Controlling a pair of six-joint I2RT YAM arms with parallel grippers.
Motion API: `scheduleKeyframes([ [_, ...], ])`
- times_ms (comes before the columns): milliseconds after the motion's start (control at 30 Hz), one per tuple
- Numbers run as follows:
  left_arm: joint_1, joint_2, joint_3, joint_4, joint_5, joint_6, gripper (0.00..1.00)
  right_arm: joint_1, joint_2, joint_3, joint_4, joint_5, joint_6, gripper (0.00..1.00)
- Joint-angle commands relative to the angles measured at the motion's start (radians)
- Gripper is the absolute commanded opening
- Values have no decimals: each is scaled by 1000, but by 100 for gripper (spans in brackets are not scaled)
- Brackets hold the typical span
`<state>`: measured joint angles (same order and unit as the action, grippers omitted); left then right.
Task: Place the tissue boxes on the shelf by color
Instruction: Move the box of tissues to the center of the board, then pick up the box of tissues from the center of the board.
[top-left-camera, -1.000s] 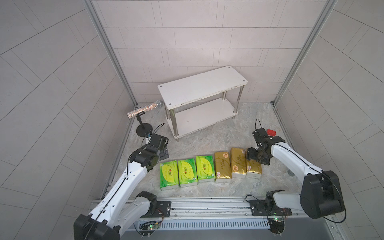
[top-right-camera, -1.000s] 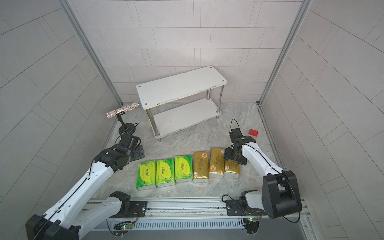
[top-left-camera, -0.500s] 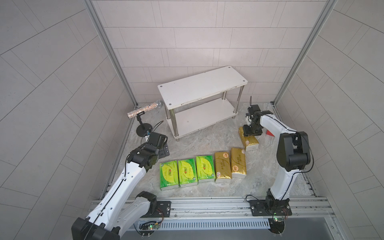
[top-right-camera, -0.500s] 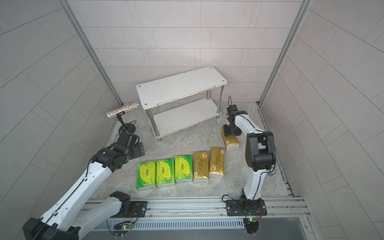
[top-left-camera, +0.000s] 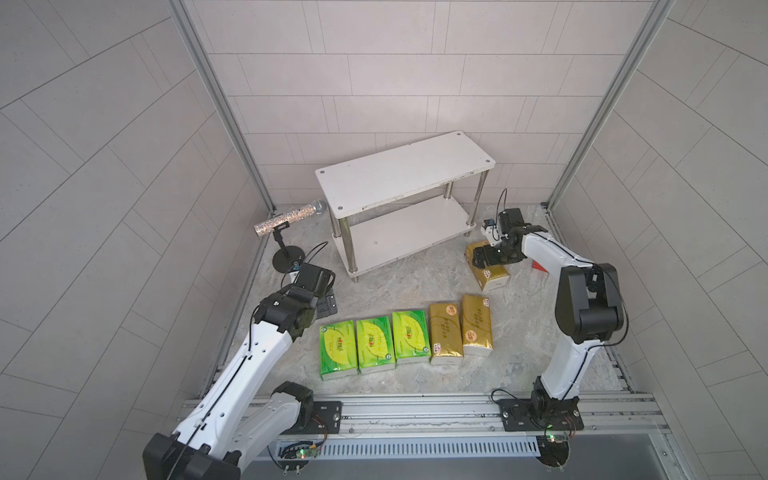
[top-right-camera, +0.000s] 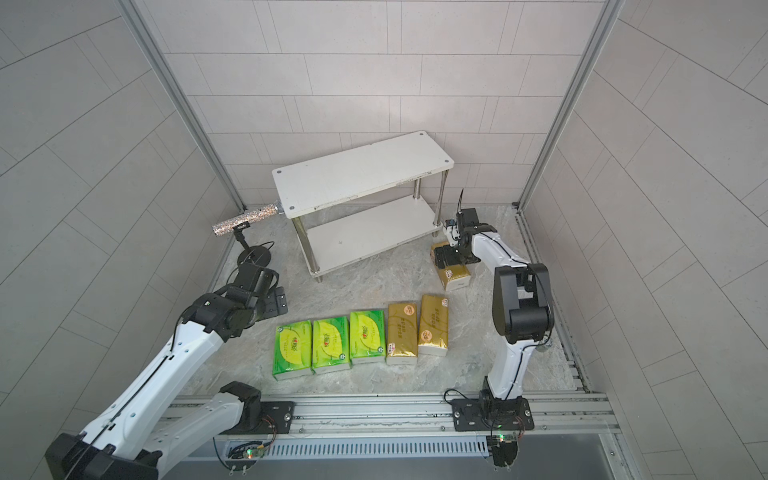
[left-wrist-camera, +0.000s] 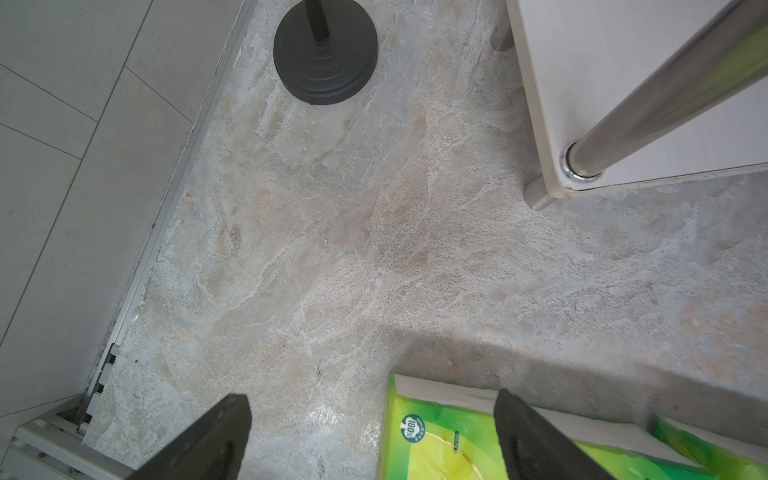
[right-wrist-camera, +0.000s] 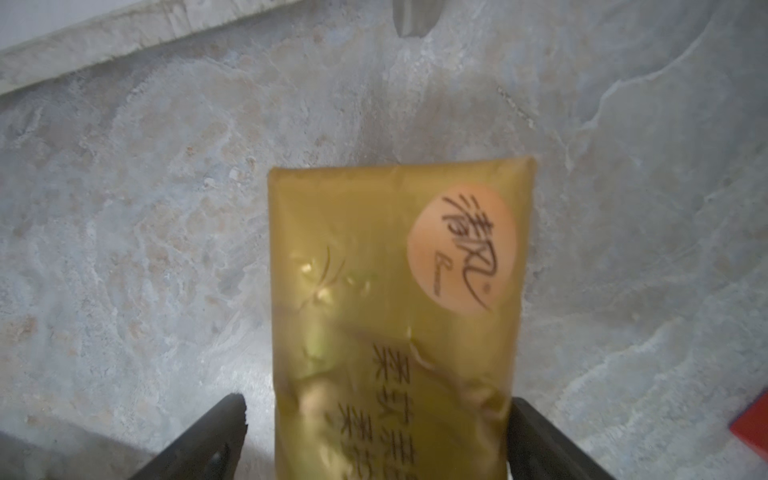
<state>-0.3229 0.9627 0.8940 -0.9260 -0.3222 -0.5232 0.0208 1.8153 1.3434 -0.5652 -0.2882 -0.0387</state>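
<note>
Though straddling a shiny gold, soft rectangular tissue pack (right-wrist-camera: 395, 311), grips nothing with the right gripper (right-wrist-camera: 378, 401): black fingers (right-wrist-camera: 199, 440) spread wide, one clear of the wrapper, the other right at its edge. Shows that pack flat on the grey marbled floor (top-left-camera: 395, 286), just beside the right front chrome leg of the small two-tier shelf of white boards (top-left-camera: 405, 183).

Shows the other five in a row nearer the rail: three bright green packs with yellow leaf print (top-left-camera: 375, 344) touching side by side, then two more gold packs (top-left-camera: 446, 330), the last set slightly nearer the shelf.

Holds the left gripper (left-wrist-camera: 370, 397) over the floor at the row's green end, fingers wide apart and gripping nothing, a corner of the end green pack below between them.

Leaves a glittery microphone on a black round stand (top-left-camera: 289, 216) left of the shelf and a small red block (top-left-camera: 540, 266) by the right arm, partly hidden.
</note>
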Motion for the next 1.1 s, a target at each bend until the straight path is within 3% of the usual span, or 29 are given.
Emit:
scheduleKeyframes([
  [0,-1,8,33,-23,-33,24,100,-7,-97,-90,167,-50,-9,100],
  [533,-1,-43,-2,-33,-38,35,100,-5,-252,-464,523,-27,26,100],
  [1067,-2,-22,-1,-3,-38,39,100,-2,-212,-536,626,-53,44,100],
])
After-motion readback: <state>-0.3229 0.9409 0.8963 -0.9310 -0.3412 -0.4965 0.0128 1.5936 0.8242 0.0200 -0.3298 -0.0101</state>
